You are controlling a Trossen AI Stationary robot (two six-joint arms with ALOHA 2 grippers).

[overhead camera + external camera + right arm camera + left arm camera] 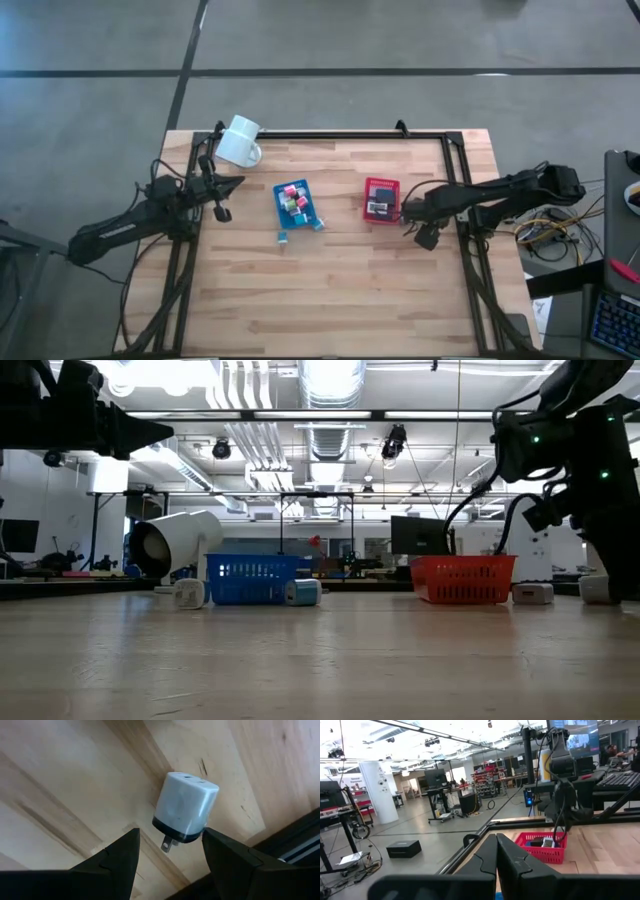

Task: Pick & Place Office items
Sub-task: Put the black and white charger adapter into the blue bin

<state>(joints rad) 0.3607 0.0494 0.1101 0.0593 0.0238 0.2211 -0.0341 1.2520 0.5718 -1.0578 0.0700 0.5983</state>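
white and black, a small plug adapter [184,808] lies on the wooden table [350,290] right under the right gripper [170,855], whose two dark fingers [117,852] are spread apart on both sides of it and do not touch it yet. it rests on its side, the metal prongs pointing toward the gripper. from the red basket [381,199], this adapter lies just beside the wall that faces the right arm, near the black frame rail. i judge the step to be reaching for a pick: the gripper must go down a little more, keep the body of the adapter between the fingers, then close. the basket already holds some dark and white items. farther from it, the blue basket [294,202] holds coloured blocks, two more lying beside it. the left gripper [228,188], pressed together, waits beyond, near the white mug [239,141].
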